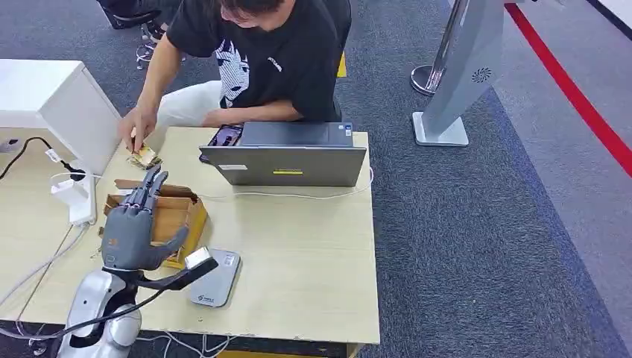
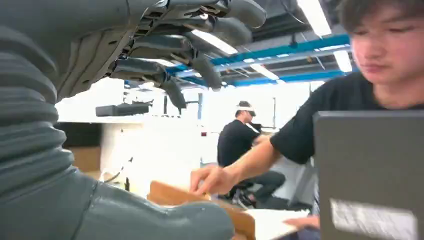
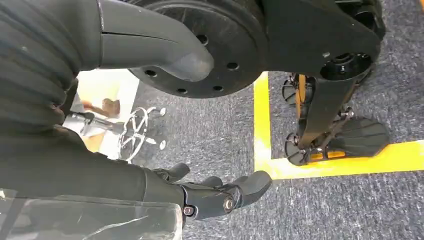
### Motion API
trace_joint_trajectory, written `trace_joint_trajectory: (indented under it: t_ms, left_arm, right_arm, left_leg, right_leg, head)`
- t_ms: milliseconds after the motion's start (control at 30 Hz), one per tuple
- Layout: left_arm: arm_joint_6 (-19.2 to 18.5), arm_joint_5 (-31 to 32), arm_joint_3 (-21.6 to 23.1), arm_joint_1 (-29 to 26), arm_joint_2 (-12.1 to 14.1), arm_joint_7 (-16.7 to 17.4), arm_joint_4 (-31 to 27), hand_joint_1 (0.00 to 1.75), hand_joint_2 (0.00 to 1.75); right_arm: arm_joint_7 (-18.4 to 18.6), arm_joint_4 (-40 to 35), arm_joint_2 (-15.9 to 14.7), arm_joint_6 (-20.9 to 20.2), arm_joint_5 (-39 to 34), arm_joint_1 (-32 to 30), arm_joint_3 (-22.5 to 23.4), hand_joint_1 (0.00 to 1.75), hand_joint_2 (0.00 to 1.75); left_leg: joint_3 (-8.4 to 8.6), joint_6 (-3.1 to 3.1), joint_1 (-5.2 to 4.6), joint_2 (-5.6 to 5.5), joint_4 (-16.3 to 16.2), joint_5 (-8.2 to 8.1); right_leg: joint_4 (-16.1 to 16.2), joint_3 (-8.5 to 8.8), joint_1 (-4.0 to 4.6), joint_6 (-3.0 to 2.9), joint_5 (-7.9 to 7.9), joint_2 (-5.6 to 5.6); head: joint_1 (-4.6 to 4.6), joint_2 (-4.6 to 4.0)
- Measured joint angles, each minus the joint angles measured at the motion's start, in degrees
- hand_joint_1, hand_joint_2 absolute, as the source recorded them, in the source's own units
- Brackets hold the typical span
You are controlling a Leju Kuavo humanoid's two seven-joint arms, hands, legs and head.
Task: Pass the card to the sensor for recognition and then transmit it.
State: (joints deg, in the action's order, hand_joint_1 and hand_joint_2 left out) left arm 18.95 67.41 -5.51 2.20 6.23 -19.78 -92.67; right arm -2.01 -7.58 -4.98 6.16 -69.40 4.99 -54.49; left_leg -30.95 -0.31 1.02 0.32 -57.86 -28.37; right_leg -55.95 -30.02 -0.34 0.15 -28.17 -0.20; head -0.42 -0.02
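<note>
The robot's grey left hand (image 1: 134,227) hovers empty, fingers spread and pointing away from the robot, over the open brown cardboard box (image 1: 179,212) near the left edge of the pale wooden table (image 1: 298,253). The right hand (image 3: 220,195) hangs by the robot's side above the grey carpet, open and holding nothing. The seated person's hand (image 1: 138,123) rests on small flat pieces (image 1: 144,156) at the far left corner. I cannot tell which is the card, nor its long axis. The flat silver-grey sensor pad (image 1: 216,277) lies at the near edge, just beside the box. To do this well, I'd lower the fingers slowly into the box and pinch a card by its edges.
</note>
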Motion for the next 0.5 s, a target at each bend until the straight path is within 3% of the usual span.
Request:
trace_joint_trajectory:
  t_ms: [200,500]
  left_arm:
    - [-1.0,0.0,3.6,-4.0,2.1,0.2,-1.0,0.00,1.75]
    - [-1.1,2.9,5.7,-8.0,6.1,5.3,-1.2,0.00,1.75]
  right_arm:
    - [-0.1,0.1,0.0,0.2,-1.4,0.0,-0.1,0.00,1.75]
    - [-0.5,0.2,0.0,0.3,-3.0,0.0,-0.2,0.00,1.75]
  left_leg:
    - [0.00,0.00,0.00,0.00,0.0,0.00]
    - [-0.02,0.00,0.01,0.00,0.0,0.00]
  right_leg:
    - [0.0,0.00,0.00,0.00,0.00,0.00]
    - [0.0,-0.02,0.01,0.00,0.00,0.00]
  head:
    - [0.00,0.02]
    - [0.00,0.02]
